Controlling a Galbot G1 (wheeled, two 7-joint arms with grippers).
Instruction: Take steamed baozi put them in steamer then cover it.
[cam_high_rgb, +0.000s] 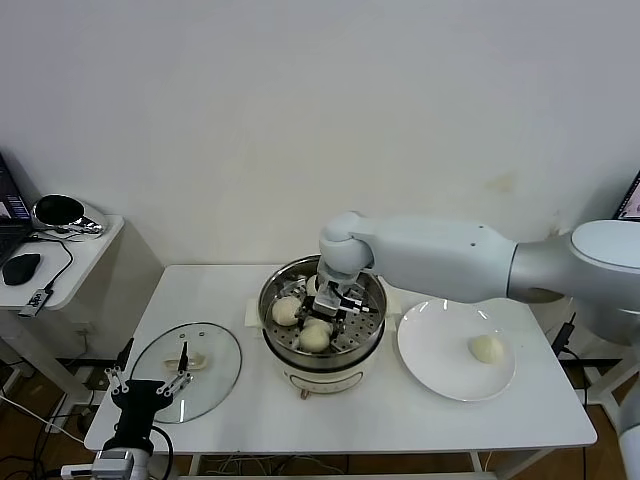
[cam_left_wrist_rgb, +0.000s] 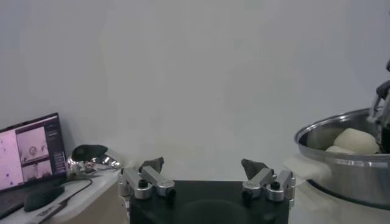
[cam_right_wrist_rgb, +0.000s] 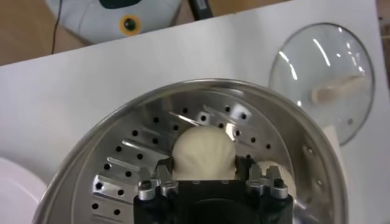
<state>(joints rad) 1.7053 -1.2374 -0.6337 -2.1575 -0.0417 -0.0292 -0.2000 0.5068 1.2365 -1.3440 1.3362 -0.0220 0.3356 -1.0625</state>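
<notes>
Head view gives you the round shiny stainless-steel steamer (cam_high_rgb: 322, 345) on its cream-white base at the middle of the white table (cam_high_rgb: 380, 420), with the right gripper (cam_high_rgb: 338, 296) reaching down inside it. You can count 3 pale cream-white steamed buns (cam_high_rgb: 287, 310) on the perforated tray there: 1 at 9 o'clock, 1 at 6 o'clock, and 1 partly hidden under the gripper near the centre. A 4th pale bun (cam_high_rgb: 487, 348) lies alone on the flat white plate (cam_high_rgb: 440, 350), at 3 o'clock from the steamer.

In the right wrist view, the bun (cam_right_wrist_rgb: 203, 153) sits squarely between the 2 fingers (cam_right_wrist_rgb: 159, 181), resting on the perforated tray (cam_right_wrist_rgb: 146, 146). The pads stand close along its sides, but you cannot tell whether they still press it or have just let go.

The round clear glass lid (cam_high_rgb: 187, 372) with its cream-white bar handle lies flat on the table at 9 o'clock from the steamer, well apart from it. The left gripper (cam_high_rgb: 148, 385) hangs at the table's near left edge, just beside the lid's rim; the left wrist view shows its fingers (cam_left_wrist_rgb: 151, 165) spread wide with nothing between them.
</notes>
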